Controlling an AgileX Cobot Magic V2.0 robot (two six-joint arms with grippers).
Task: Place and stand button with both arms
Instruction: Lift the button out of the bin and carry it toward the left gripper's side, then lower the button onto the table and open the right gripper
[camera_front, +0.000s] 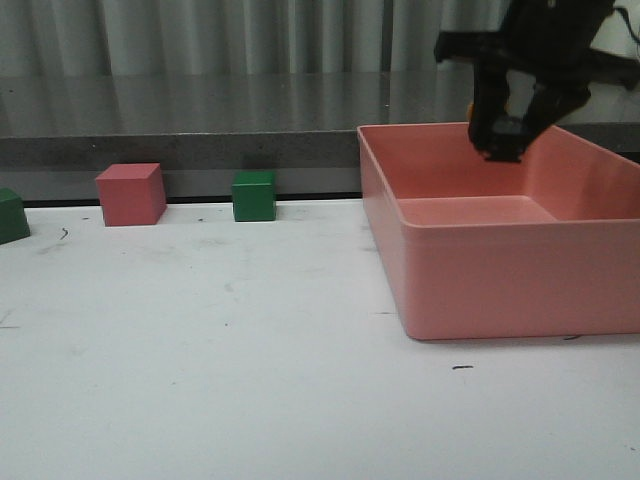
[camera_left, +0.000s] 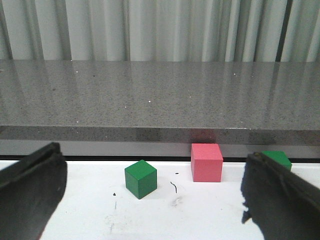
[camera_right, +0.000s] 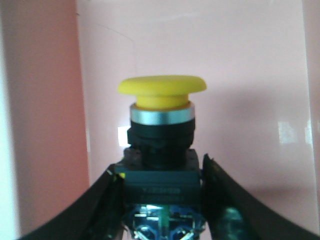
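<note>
Front view: the right gripper (camera_front: 508, 138) hangs over the pink bin (camera_front: 480, 275); one pink cube (camera_front: 130, 194) and two green cubes (camera_front: 254, 196) lie well off to its left.

Left wrist view: the left gripper (camera_left: 150, 200) is spread wide (nothing held), the cubes beyond its fingers.

Right wrist view: the fingers (camera_right: 227, 210) pinch the base of the button (camera_right: 161, 135), yellow cap pointing away.
</note>
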